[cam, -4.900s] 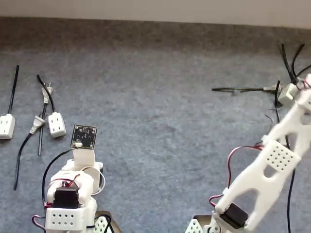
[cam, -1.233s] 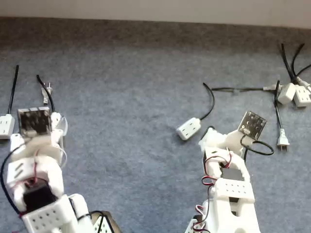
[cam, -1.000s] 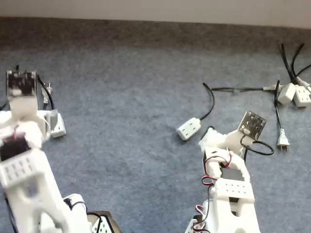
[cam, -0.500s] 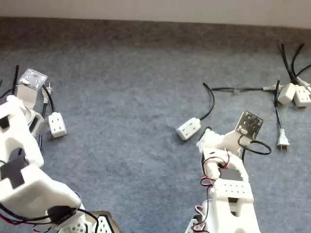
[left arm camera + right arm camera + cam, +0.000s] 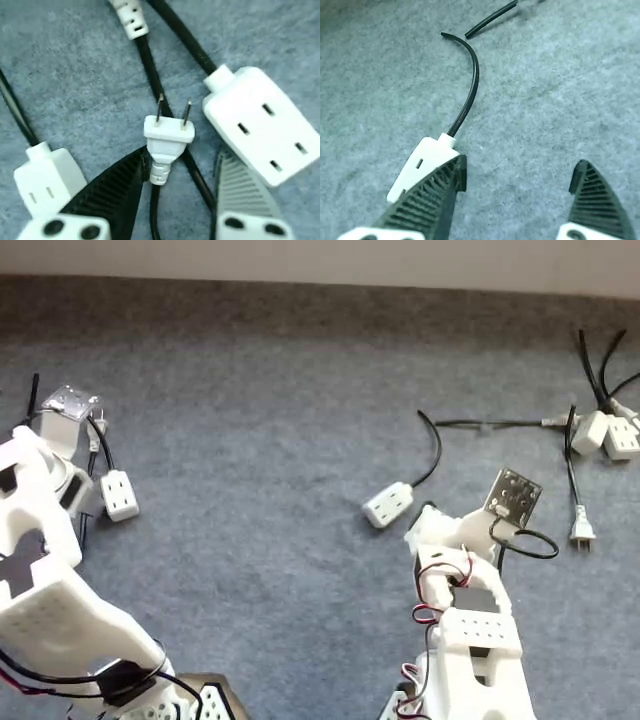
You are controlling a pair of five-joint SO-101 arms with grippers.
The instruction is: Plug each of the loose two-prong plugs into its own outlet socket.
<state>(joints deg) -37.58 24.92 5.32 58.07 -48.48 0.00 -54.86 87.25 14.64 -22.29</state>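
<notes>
Grey-carpeted tabletop suggests you've barely started: your left end effector (image 5: 181, 159) sits partly open over a loose plug (image 5: 169, 135) at the left, while your right end effector (image 5: 520, 169) gapes empty beside the middle outlet (image 5: 420, 165), and a second plug (image 5: 580, 531) lies loose at the right.

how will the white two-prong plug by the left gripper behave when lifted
The plug looks small, hard and light, probably easy to pinch. Its black cord looks floppy, likely to trail and tug. The plug lies on another cord, which may shift.

Left arm (image 5: 40, 570) extended forward, left hand (image 5: 181, 157) partly open; right arm (image 5: 470, 610) folded low, right hand (image 5: 520, 170) spread wide.
</notes>
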